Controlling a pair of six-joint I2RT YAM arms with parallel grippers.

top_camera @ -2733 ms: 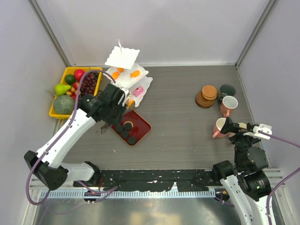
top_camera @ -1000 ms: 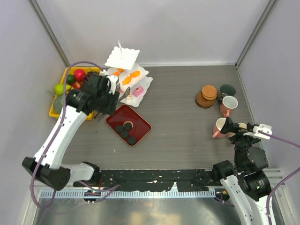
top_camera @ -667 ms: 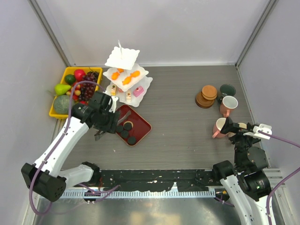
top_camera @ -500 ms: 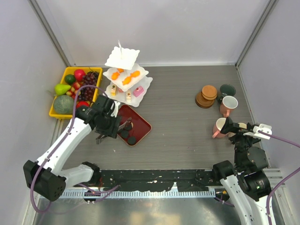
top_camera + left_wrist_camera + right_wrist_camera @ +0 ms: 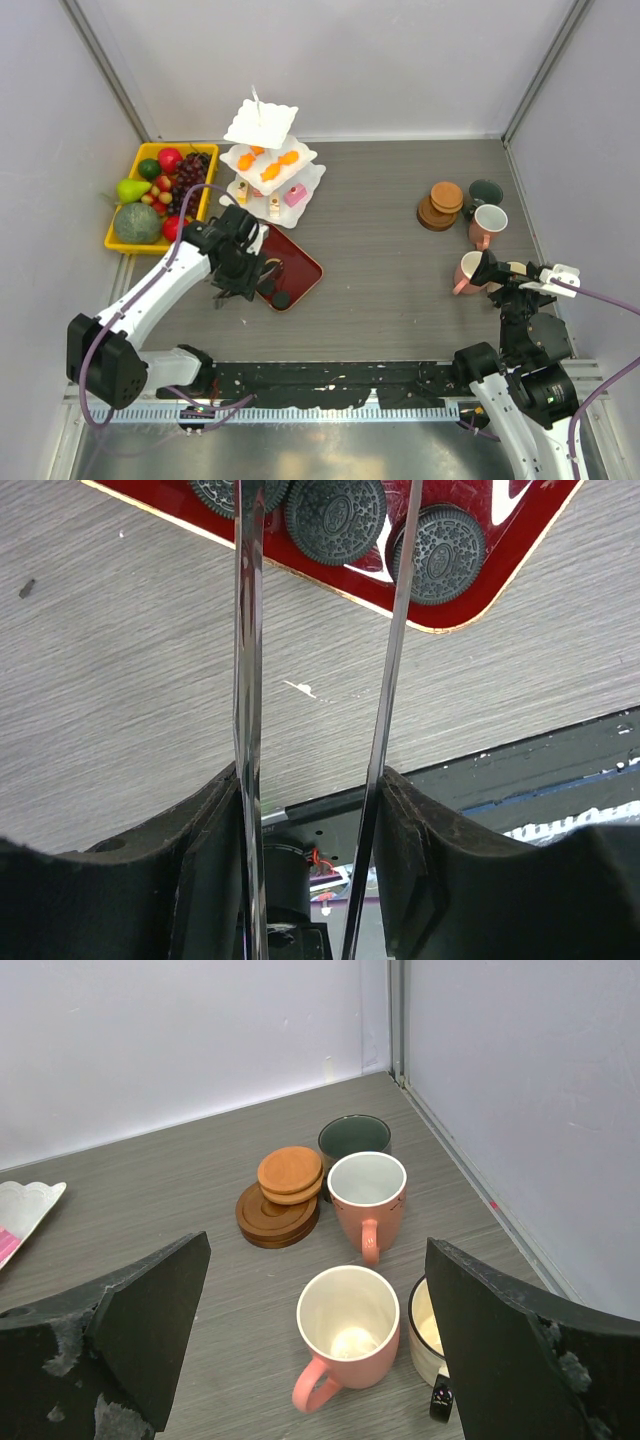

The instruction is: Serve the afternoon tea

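The white three-tier stand holds orange pastries on its middle tier and pink and cream ones on the lowest. My left gripper is part open, holding the metal tongs, whose two blades stand apart over black round pastries on a red tray. My right gripper is open and empty above a pink mug. A second pink mug, a green mug, a beige mug and stacked brown coasters stand around it.
A yellow tray of fruit sits at the far left beside the stand. Grey walls close the back and both sides. The right wall runs close to the mugs. The black rail lies along the near edge.
My left arm has swung from the stand back down over the red tray, the tongs still in its grip. The right arm has not moved.
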